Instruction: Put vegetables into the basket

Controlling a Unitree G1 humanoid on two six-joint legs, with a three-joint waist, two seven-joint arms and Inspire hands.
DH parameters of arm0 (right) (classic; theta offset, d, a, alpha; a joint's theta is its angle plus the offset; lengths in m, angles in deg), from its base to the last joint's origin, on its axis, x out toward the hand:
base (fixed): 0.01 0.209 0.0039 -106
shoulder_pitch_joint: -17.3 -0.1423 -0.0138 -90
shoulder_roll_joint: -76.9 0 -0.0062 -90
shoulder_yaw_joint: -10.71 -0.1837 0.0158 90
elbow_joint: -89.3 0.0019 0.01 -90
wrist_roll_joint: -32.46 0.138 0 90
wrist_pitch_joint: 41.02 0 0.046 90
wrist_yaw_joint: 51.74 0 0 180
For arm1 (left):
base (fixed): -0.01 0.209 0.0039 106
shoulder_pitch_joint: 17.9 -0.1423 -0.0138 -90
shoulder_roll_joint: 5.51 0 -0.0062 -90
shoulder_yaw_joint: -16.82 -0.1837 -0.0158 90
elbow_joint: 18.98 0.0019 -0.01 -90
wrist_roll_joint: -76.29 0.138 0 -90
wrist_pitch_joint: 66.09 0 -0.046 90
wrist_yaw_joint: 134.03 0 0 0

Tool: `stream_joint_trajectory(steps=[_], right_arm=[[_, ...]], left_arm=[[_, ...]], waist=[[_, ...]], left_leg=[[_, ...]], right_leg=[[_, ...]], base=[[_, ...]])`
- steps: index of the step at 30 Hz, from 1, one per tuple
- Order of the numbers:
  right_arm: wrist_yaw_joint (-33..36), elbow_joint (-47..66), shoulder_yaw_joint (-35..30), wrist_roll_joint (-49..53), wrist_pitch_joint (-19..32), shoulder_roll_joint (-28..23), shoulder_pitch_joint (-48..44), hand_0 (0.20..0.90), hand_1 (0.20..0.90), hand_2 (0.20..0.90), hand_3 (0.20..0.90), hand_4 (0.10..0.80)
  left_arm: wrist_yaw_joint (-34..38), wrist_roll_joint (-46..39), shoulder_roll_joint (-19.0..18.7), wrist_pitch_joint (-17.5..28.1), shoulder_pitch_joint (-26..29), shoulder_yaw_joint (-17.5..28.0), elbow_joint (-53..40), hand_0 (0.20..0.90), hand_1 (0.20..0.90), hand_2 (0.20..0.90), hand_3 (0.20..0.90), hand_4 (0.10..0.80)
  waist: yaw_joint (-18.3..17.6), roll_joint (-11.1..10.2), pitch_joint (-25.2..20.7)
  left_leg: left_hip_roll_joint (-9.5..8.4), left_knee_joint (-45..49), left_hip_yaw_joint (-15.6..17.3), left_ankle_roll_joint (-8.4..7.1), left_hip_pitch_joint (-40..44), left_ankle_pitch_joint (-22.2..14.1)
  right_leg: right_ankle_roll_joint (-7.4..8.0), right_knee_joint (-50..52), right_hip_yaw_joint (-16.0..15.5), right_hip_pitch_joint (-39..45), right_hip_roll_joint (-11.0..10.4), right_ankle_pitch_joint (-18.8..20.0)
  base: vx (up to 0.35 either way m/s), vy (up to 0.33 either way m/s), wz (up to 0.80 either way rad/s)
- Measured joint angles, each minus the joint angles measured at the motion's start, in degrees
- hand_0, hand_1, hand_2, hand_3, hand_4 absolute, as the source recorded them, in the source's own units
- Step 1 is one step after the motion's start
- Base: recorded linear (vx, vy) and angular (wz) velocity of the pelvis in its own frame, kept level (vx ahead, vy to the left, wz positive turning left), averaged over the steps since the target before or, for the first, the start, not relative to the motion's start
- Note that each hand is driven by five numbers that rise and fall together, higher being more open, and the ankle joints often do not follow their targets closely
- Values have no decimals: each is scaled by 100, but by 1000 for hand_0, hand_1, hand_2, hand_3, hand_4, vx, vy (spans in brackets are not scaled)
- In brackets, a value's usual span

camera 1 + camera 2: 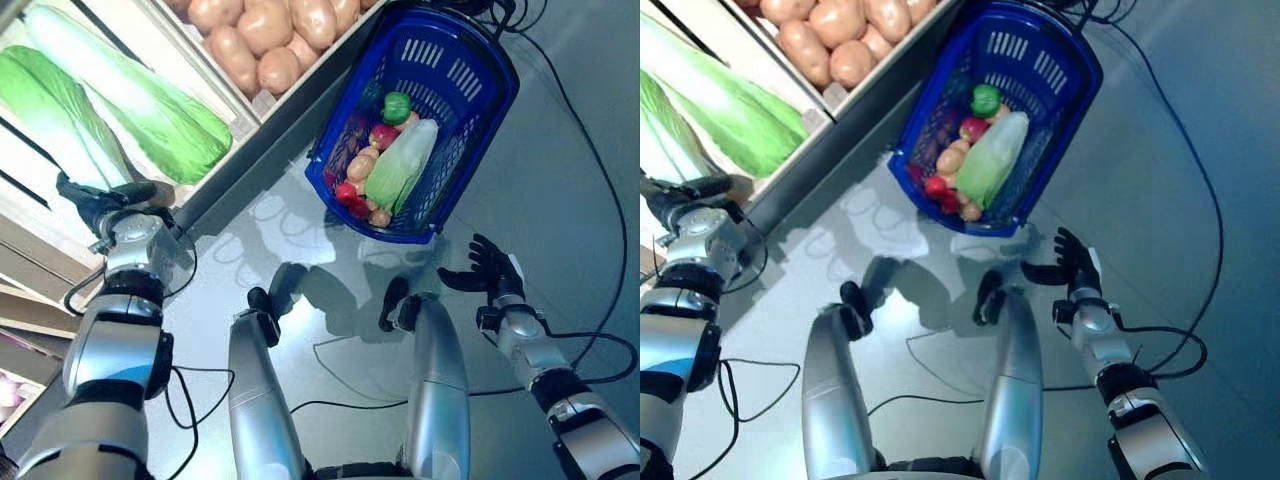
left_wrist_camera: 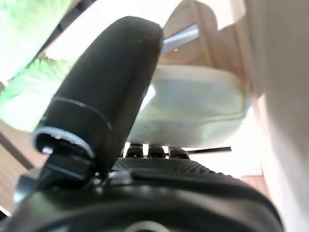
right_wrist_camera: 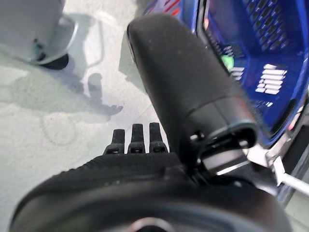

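Note:
A blue basket stands on the floor beside the shelf. It holds a napa cabbage, a green pepper, red peppers and small potatoes. On the shelf lie two more napa cabbages, side by side. My left hand is at the near end of those cabbages, open. Past its thumb, the left wrist view shows a cabbage's pale stem end; I cannot tell whether the hand touches it. My right hand hangs open over the floor, just short of the basket, holding nothing.
A bin of potatoes sits on the shelf behind the cabbages, next to the basket. The shelf's grey front edge runs diagonally between the produce and the glossy floor.

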Motion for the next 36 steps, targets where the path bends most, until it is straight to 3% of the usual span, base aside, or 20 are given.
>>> stream_joint_trajectory(steps=[6, 7, 8, 19, 24, 30, 32, 33, 36], right_arm=[[0, 24, -184, 251, 41, -268, -8, 900, 900, 900, 900, 800], [0, 11, -255, 409, 47, -284, -10, 900, 900, 900, 900, 800], [0, 13, -277, 416, 54, -284, -10, 900, 900, 900, 900, 800], [3, 172, -295, 537, 243, -391, 5, 900, 900, 900, 900, 800], [3, 423, -286, 640, 251, -317, 18, 900, 900, 900, 900, 800], [15, 1014, -238, 645, 366, -86, 225, 900, 900, 900, 900, 800], [18, 1153, -236, 646, 381, 113, 335, 900, 900, 900, 900, 800], [18, 1168, -240, 646, 381, 224, 414, 900, 900, 900, 900, 800], [13, 1373, -244, 638, 422, 349, 751, 900, 900, 900, 900, 800]], left_arm=[[20, -546, -814, -277, 559, -39, 601, 900, 900, 900, 900, 800], [25, -608, -856, -254, 585, -44, 673, 806, 806, 806, 806, 737], [25, -628, -880, -254, 622, -42, 723, 300, 300, 300, 300, 400], [156, -798, -1058, -230, 685, 21, 764, 300, 300, 300, 300, 400], [-426, -1012, -857, -245, 569, 130, 648, 300, 300, 300, 300, 400], [-723, -1125, -431, -181, 18, 259, 117, 300, 300, 300, 300, 400], [-785, -1194, -293, 16, -443, 422, -199, 300, 300, 300, 300, 400], [-797, -1209, -160, 165, -722, 732, -390, 300, 300, 300, 300, 400], [-733, -1201, 119, 647, -1468, 1046, -881, 300, 300, 300, 300, 400]], waist=[[-91, -24, 0], [-94, -27, 1], [-96, -27, 1], [-89, -45, 0], [-111, -174, -7], [-128, -262, -4], [-129, -261, -4], [-127, -256, 0], [-91, -236, -4]], left_leg=[[109, 248, -12, 6, -594, -9], [133, 324, -6, 52, -660, -39], [150, 361, -15, 58, -691, -52], [173, 393, -153, 53, -805, -56], [174, 293, -83, -30, -264, -110], [158, -156, 100, -92, 680, -70], [152, -455, 206, -190, 1206, -11], [130, -644, 231, -247, 1526, 25], [65, -1231, 320, -238, 2400, 146]], right_leg=[[-41, 211, 71, -645, 71, -1], [-68, 286, 104, -740, 84, -11], [-81, 319, 103, -777, 92, -24], [-171, 399, -24, -862, 93, -56], [-202, 344, -46, -344, 68, -99], [-166, 84, -46, 454, 87, -142], [-155, -78, -63, 889, 110, -174], [-146, -171, -96, 1175, 112, -200], [-113, -501, -241, 2000, 104, -271]], base=[[-33, 44, -8], [-42, 6, -10], [-43, -12, -11], [-23, -19, -2], [2, -16, 0], [24, -42, -3], [86, -63, -3], [75, -59, 3], [101, -64, 8]])
